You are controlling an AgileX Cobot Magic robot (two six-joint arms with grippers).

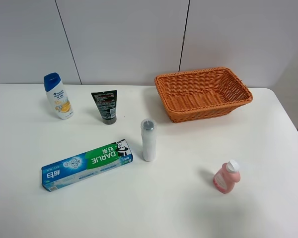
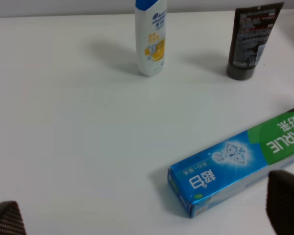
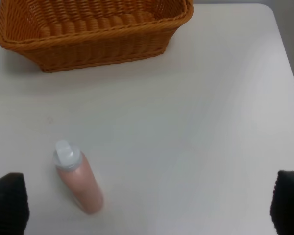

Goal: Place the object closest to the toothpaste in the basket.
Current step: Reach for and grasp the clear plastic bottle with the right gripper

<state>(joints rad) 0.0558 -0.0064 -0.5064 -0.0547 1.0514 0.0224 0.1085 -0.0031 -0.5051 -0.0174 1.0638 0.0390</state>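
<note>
The basket (image 1: 201,110) sits toward the back right of the table (image 1: 154,208), and its woven floor and walls show bare all the way across. It is orange-brown wicker, rectangular, with sloping sides.

Counted, there is one basket, one toothpaste box (image 1: 87,164) and four other toiletries. The toothpaste box lies flat at the front left. The white bottle (image 1: 149,141) with a grey cap stands upright just beside the box's right end and is the thing nearest to it, well apart from the basket. The shampoo bottle (image 1: 58,96), white with a blue cap, stands at the back left. The black tube (image 1: 105,105) stands on its cap near it. The pink bottle (image 1: 226,177) with a white cap appears to stand alone at the front right.

The left gripper (image 2: 147,210) hangs above the table near the box's left end, fingers spread wide with nothing between them. The right gripper (image 3: 148,203) hangs near the pink bottle, equally wide apart and holding nothing.

The table is plain white. Behind it is a pale panelled wall (image 1: 124,39) with dark seams.
</note>
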